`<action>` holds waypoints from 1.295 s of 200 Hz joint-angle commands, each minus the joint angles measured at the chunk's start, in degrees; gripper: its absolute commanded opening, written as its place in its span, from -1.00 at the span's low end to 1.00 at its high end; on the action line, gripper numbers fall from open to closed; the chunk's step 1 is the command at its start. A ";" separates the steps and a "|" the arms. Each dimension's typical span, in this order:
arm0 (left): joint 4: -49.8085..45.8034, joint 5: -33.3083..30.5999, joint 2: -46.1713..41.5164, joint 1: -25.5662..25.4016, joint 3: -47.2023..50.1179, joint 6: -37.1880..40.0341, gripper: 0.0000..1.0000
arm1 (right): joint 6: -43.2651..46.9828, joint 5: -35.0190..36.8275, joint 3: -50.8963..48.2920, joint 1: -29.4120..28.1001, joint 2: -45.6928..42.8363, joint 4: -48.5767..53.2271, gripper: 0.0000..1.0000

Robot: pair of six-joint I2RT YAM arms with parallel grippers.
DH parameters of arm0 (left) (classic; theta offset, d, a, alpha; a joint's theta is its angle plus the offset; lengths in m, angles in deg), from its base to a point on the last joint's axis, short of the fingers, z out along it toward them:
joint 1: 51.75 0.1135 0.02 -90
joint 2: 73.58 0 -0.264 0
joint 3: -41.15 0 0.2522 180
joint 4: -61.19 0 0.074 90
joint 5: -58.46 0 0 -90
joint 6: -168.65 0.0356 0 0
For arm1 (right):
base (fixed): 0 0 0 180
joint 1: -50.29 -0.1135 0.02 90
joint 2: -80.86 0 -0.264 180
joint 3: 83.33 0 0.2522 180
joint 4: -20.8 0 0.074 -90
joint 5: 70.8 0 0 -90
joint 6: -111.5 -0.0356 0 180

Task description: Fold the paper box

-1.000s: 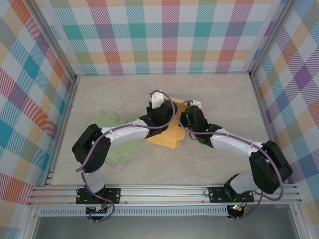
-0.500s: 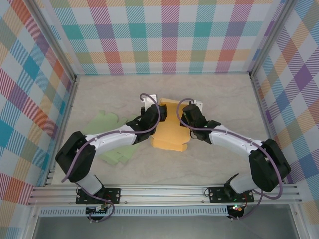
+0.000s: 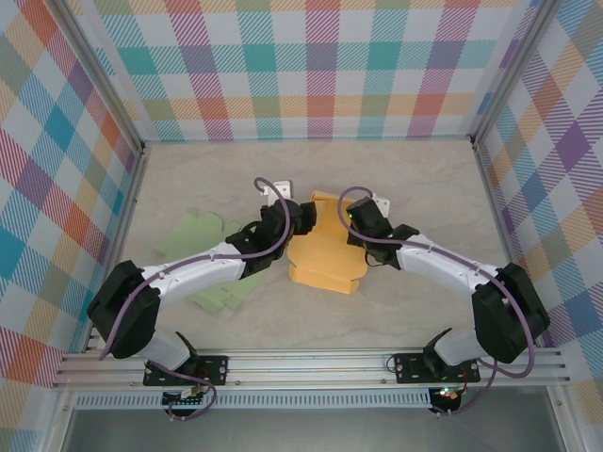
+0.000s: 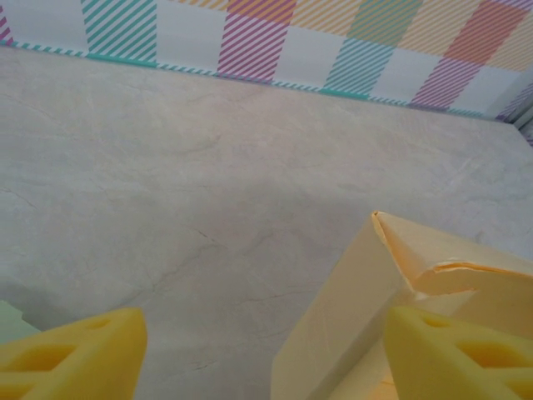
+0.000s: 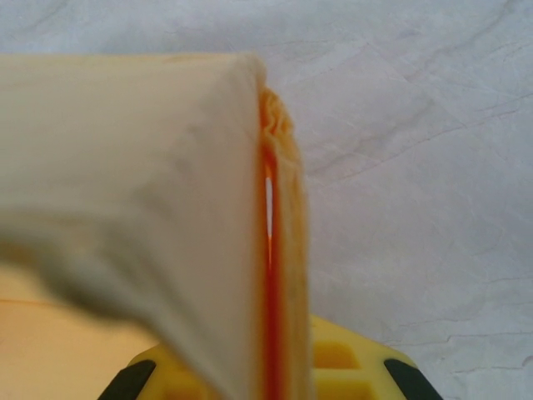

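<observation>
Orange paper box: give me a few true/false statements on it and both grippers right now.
1. The orange paper box lies between the two grippers. True.
2. The left gripper is clamped on the box. False: its jaws stand wide open, with a box panel beside one finger.
3. The right gripper pinches a flap of the box. True.
4. The green paper sheet lies right of the box in the top view. False: it lies to the left.

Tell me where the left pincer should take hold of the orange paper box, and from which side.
Grip the box's raised left wall near its top edge, coming from the left with one finger on each face. That wall stands as a thin sheet inside the open left pincer, and the right pincer seems clamped on the opposite side, steadying it.
</observation>
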 commanded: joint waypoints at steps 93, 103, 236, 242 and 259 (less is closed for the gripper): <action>4.62 2.97 4.56 -0.81 0.95 9.86 -0.16 | -0.86 -0.90 0.48 0.21 -4.89 1.22 -1.00; 4.70 1.54 4.96 -0.75 0.71 9.91 -0.28 | -0.95 -1.16 0.39 0.21 -4.98 1.44 -1.00; 13.28 -11.65 13.19 -3.36 -3.97 12.09 -0.77 | -7.98 -6.64 0.69 -2.43 -0.41 0.03 -1.00; 14.07 -9.63 12.78 -3.43 -3.31 12.51 -0.72 | -7.70 -6.34 0.82 -2.41 -0.42 0.12 -1.00; 15.32 -4.64 11.02 -3.43 -1.57 12.83 -0.68 | -7.24 -5.07 1.09 -2.38 -0.67 0.67 -1.00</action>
